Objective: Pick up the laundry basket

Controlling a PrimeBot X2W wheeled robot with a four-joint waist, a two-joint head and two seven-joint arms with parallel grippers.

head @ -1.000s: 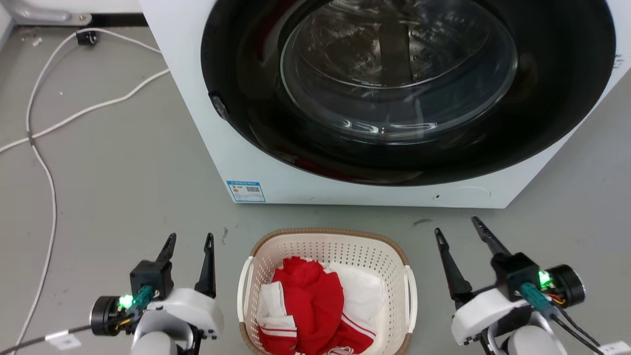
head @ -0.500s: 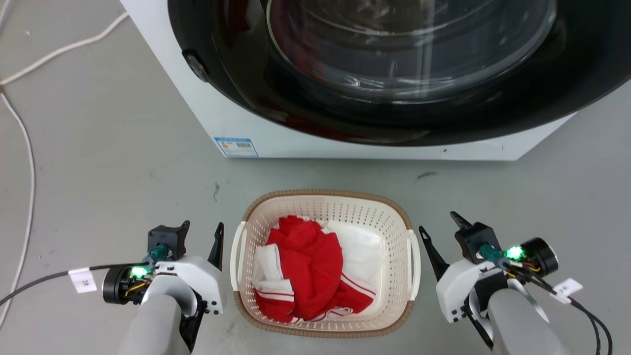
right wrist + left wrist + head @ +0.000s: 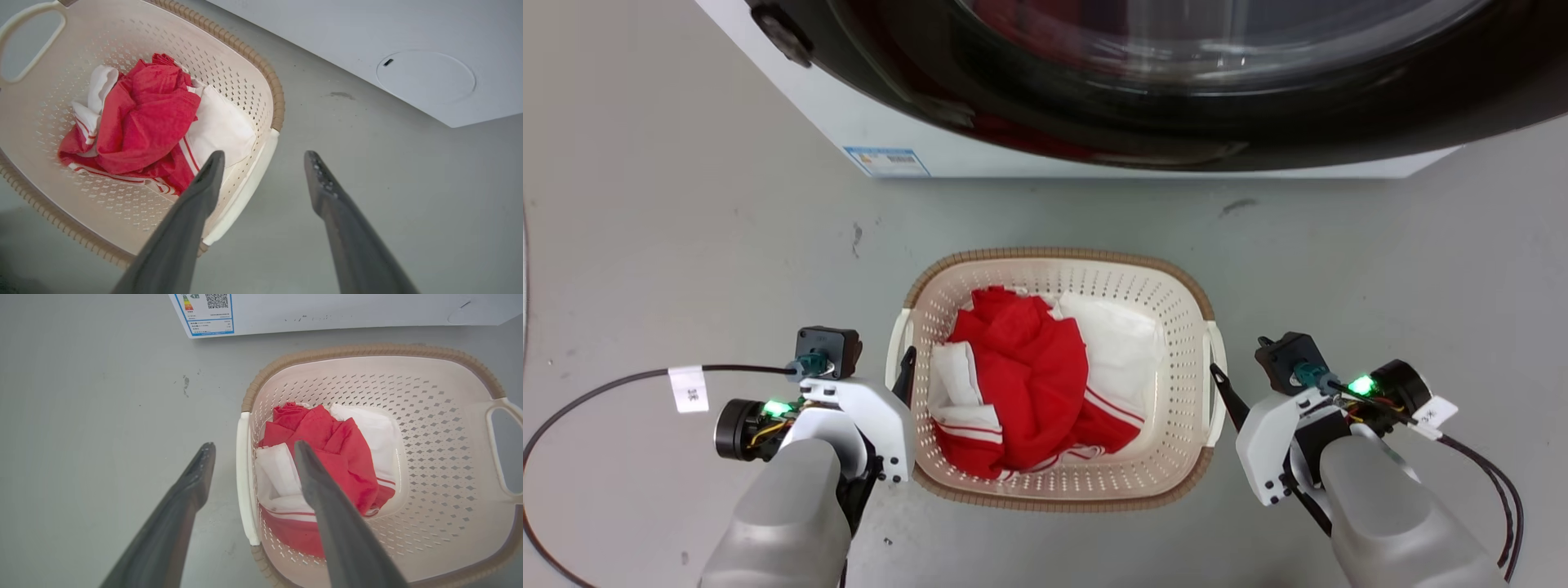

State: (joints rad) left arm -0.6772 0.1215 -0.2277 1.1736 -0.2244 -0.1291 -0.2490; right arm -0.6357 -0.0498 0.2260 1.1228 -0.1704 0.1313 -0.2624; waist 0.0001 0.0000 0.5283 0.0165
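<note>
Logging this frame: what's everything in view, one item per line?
laundry basket: one, cream-white with a brown rim, on the floor before the washing machine
clothing: one heap, red and white, inside the basket
washing machine: one, white with a dark door, behind the basket
label: one, white and blue, machine's lower front
floor: grey
cable: one, black with a white tag, from the left wrist
left gripper: dark fingers, open, at the basket's left side
right gripper: dark fingers, open, at the basket's right side
</note>
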